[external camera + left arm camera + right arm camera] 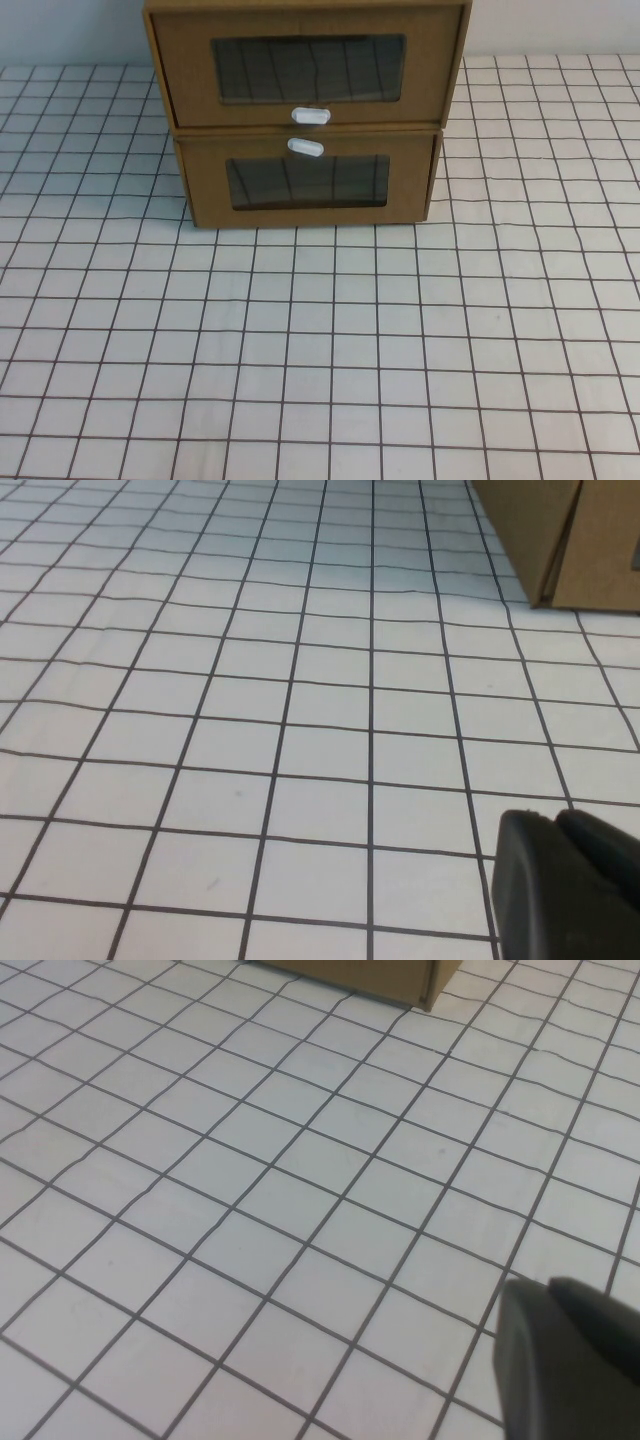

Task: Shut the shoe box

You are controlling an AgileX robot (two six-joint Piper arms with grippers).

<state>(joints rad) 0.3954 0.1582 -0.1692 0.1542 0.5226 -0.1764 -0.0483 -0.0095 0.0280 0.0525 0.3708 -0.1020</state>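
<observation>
The shoe box [306, 66] is the upper of two stacked brown cardboard boxes at the far middle of the table. It has a clear window and a white oval tab [311, 115] below it. Its drawer front sits inside the outer frame; I cannot tell how far out it stands. Neither arm shows in the high view. My left gripper [555, 818] is shut and empty, low over the checked cloth, well short of the boxes. My right gripper [548, 1285] is also shut and empty over the cloth.
The twin box [308, 180], with its white tab [306, 148] above its window, lies under the shoe box. Its corner shows in the left wrist view [560, 540] and its base in the right wrist view [380, 975]. The white checked tablecloth [320, 350] spreads in front.
</observation>
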